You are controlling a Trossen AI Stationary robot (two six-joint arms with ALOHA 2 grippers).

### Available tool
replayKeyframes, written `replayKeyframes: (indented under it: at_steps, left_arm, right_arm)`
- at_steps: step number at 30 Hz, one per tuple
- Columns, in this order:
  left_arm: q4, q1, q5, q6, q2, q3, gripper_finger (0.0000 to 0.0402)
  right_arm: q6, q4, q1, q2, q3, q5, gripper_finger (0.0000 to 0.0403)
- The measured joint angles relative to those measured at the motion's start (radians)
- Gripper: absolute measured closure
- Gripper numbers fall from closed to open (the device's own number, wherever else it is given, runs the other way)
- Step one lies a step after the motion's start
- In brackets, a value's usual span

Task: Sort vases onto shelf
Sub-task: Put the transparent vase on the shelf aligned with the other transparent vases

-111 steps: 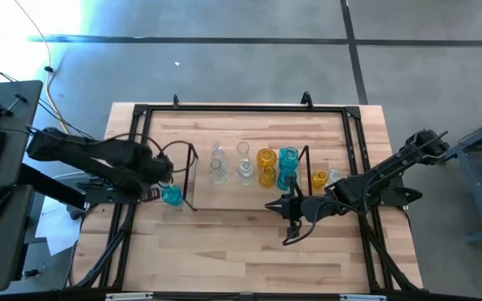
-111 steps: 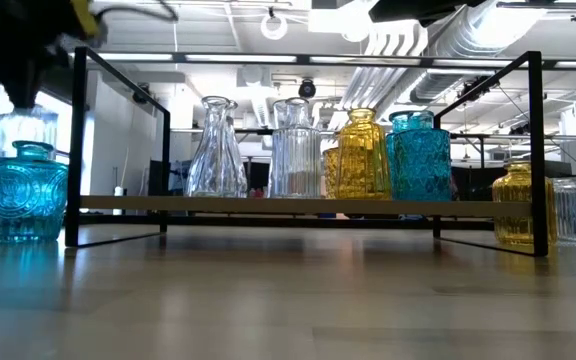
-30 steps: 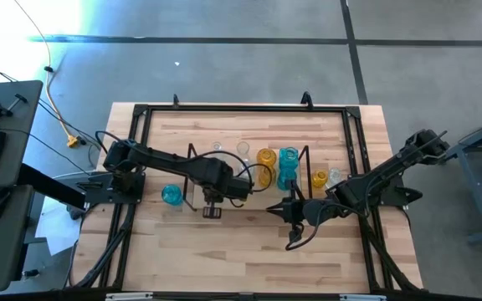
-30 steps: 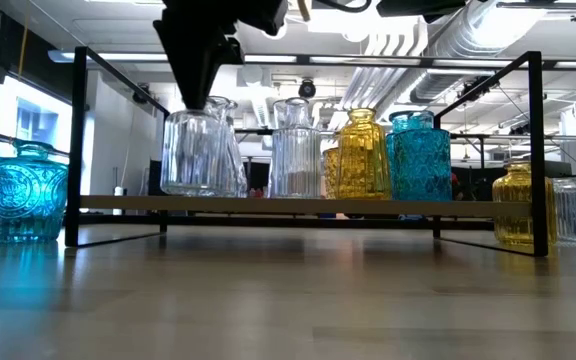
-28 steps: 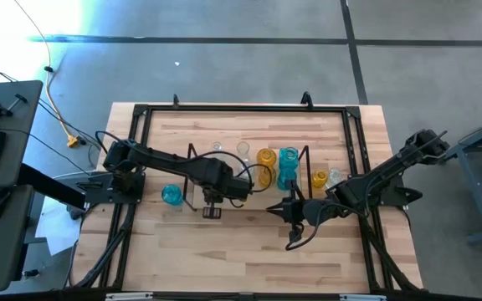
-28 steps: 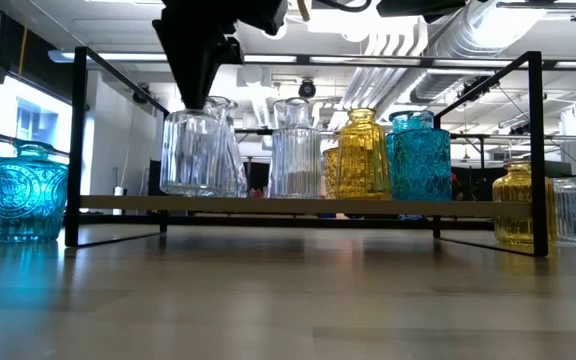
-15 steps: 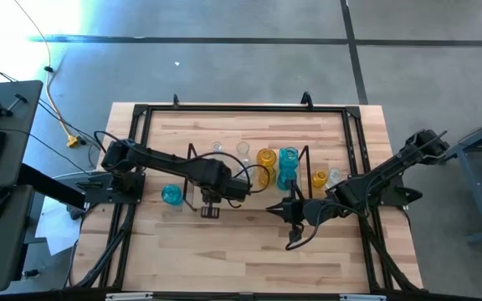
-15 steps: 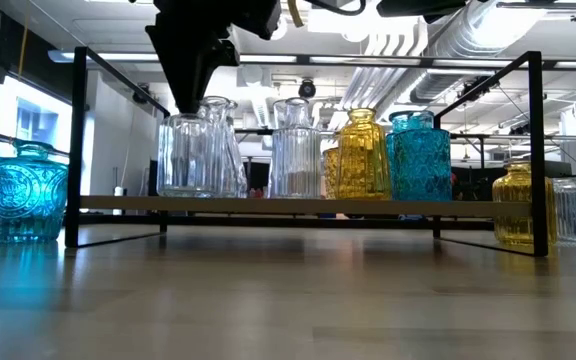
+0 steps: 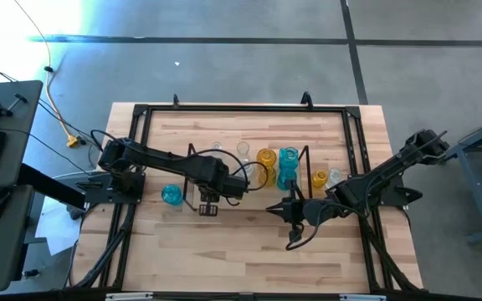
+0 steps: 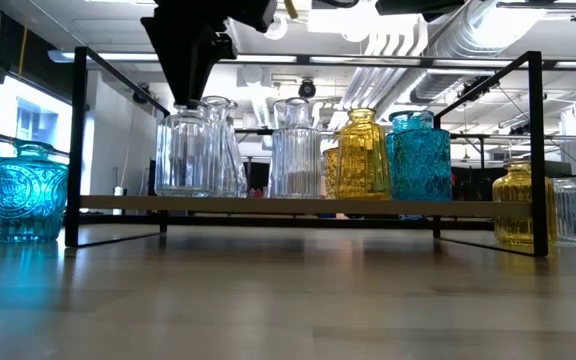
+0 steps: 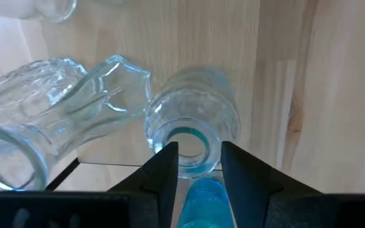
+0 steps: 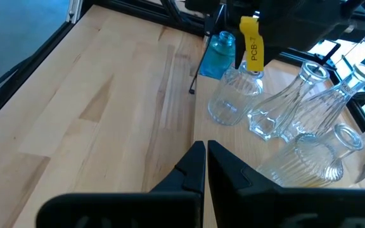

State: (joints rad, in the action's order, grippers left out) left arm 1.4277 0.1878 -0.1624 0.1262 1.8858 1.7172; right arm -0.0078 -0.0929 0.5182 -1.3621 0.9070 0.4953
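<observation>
The shelf (image 10: 268,205) carries clear vases (image 10: 296,150), an amber vase (image 10: 360,155) and a turquoise vase (image 10: 420,155). At its left end a clear ribbed vase (image 10: 188,155) stands on its base. My left gripper (image 11: 196,152) points straight down over this vase, open, one finger on each side of its mouth (image 11: 185,140). My right gripper (image 9: 270,206) hovers shut over the table in front of the shelf's right half, holding nothing. A turquoise vase (image 9: 171,195) stands on the table left of the shelf. An amber vase (image 10: 521,205) and a clear vase (image 10: 573,210) stand right of it. My left gripper's fingers (image 11: 165,166) come from above and flank the rim of the clear ribbed vase's mouth (image 11: 213,130). Whether they touch the glass I cannot tell. The vase stands upright on the shelf board.
A black frame (image 9: 224,109) rims the tabletop. The shelf's wire end frames (image 10: 76,140) rise at both ends. Bare wood (image 9: 224,251) lies between the shelf and the table's near edge. A yellow tag (image 12: 253,44) hangs on my left arm.
My left gripper and the clear ribbed vase under it have moved right, from beside the shelf to its left end. The vase has stayed upright and now stands on the board. My right arm has kept still.
</observation>
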Motion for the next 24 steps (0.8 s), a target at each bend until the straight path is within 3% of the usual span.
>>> replayKeyframes:
  at_steps: [12, 16, 24]
  left_arm:
    - [0.028, 0.003, -0.032, -0.016, -0.023, 0.042, 0.0325]
    - [0.064, 0.004, 0.007, -0.008, -0.023, 0.049, 0.0337]
    - [0.141, 0.005, 0.028, 0.029, -0.023, -0.012, 0.0390]
  right_arm:
    - [0.000, 0.001, 0.000, 0.000, 0.000, 0.000, 0.0403]
    - [0.000, 0.001, 0.000, 0.000, 0.000, 0.000, 0.0403]
    - [0.000, 0.000, 0.000, 0.000, 0.000, 0.000, 0.0403]
